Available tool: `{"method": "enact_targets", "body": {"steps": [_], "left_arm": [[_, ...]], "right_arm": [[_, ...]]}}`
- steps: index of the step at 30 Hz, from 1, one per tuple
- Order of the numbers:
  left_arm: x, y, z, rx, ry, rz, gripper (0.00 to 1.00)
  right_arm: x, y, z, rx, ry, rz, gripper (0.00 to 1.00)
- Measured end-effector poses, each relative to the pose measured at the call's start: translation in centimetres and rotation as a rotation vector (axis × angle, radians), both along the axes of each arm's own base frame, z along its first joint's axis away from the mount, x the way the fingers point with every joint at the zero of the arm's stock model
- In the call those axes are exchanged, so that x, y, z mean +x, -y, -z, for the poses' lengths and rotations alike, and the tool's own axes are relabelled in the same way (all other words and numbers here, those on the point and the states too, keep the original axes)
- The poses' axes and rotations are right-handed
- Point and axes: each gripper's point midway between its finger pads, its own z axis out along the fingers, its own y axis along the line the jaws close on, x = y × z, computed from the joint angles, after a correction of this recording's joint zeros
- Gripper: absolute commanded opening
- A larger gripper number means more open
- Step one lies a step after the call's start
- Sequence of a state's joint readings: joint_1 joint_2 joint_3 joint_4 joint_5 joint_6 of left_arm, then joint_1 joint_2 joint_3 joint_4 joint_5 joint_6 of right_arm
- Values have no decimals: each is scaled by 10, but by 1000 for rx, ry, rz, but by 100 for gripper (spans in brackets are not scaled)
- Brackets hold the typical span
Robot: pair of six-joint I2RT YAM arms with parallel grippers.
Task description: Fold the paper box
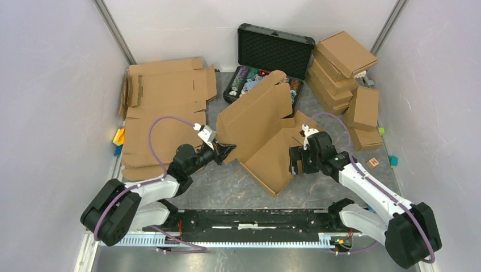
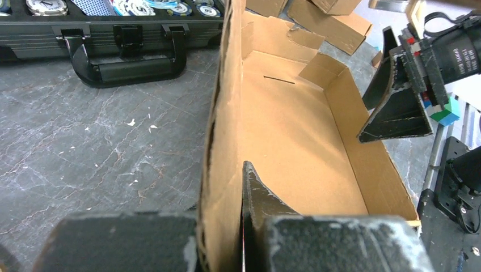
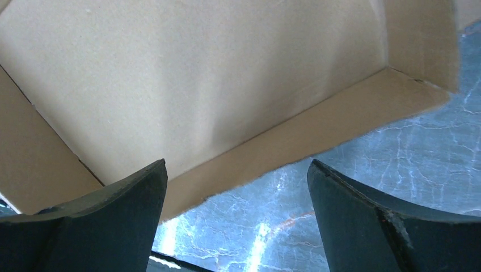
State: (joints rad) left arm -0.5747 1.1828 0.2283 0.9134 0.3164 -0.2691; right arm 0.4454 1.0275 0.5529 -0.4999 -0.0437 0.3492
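The paper box [image 1: 266, 130], plain brown cardboard, lies half folded in the middle of the table, with its lid panel raised toward the back. My left gripper [image 1: 229, 149] is shut on the box's left wall. In the left wrist view this wall [image 2: 224, 113] stands upright between the jaws of my left gripper [image 2: 237, 173]; one finger is hidden behind the cardboard. My right gripper [image 1: 294, 161] is open and empty at the box's right wall. In the right wrist view my right gripper [image 3: 237, 170] hovers over the box's edge [image 3: 283, 147] and bare table.
An open black case [image 1: 272, 54] with colourful chips stands behind the box; its handle [image 2: 130, 59] shows in the left wrist view. Folded boxes [image 1: 340, 68] are stacked at the back right. Flat cardboard sheets [image 1: 164, 107] lie at the left. Small blocks [image 1: 373, 163] lie at the right.
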Motion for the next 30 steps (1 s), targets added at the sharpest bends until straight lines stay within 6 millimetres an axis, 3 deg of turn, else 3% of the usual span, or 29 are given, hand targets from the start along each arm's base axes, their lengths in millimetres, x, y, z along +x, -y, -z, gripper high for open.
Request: {"method": "enact_targets", "body": {"steps": [4,12,18,22,28,30], "left_arm": [[-1,-3,2,24,7,-7,2],[1,-9,9,71,13,-33,2],[2,-9,8,80,2,-31,5],[0,-10,5,80,2,-30,4],[-2,-11,-2,70,15,-30,2],[-2,-11,-2,71,15,-30,2]], "right_arm": [[-1,8,-10,-48,27,-36,98],[25,6,-58,-65,181,-85,97],[72,7,-83,-123,275,-4,94],[107,20,-85,-162,313,56,89],[150,82,-70,-158,327,172,93],[157,83,-60,-159,316,146,95]]}}
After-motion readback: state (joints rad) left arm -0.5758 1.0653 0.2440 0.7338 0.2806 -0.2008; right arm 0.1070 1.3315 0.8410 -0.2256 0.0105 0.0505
